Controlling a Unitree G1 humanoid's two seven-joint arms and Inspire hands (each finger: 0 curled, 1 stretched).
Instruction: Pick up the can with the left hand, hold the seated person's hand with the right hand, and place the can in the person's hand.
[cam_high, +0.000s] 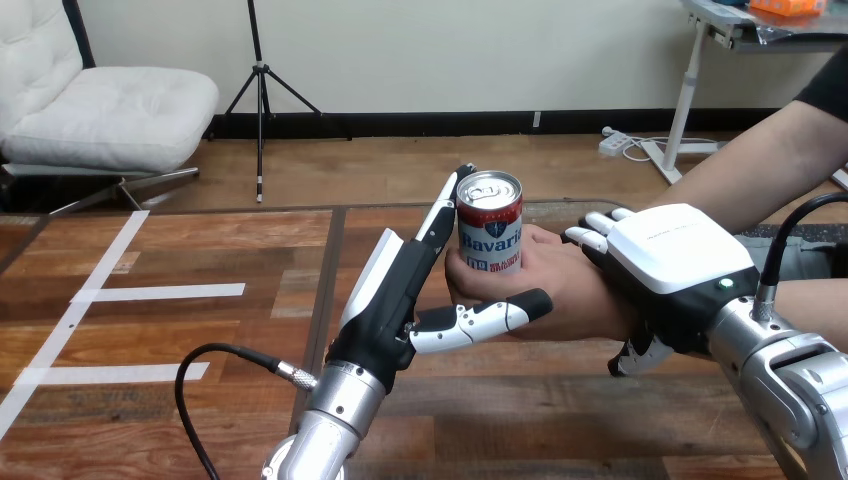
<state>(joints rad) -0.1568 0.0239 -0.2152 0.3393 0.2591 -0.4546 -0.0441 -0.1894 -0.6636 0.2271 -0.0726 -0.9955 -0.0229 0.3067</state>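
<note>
Above the counter (250, 330), mid-frame, your can (490, 225) stood upright in the person's hand (560, 290). Left hand (390, 300) fingers (437, 215) lay straight against its left side, and your right hand (670, 260) clasped the wrist (605, 305).

Left arm (330, 420) extending up from bottom edge, left robot hand (382, 310) standing on edge, fingers pointing straight forward, thumb sticking out rightward, right arm (790, 375) extending from lower right, right robot hand (680, 255) facing back-up, fingers and thumb clasping the person's wrist (590, 300)
</note>
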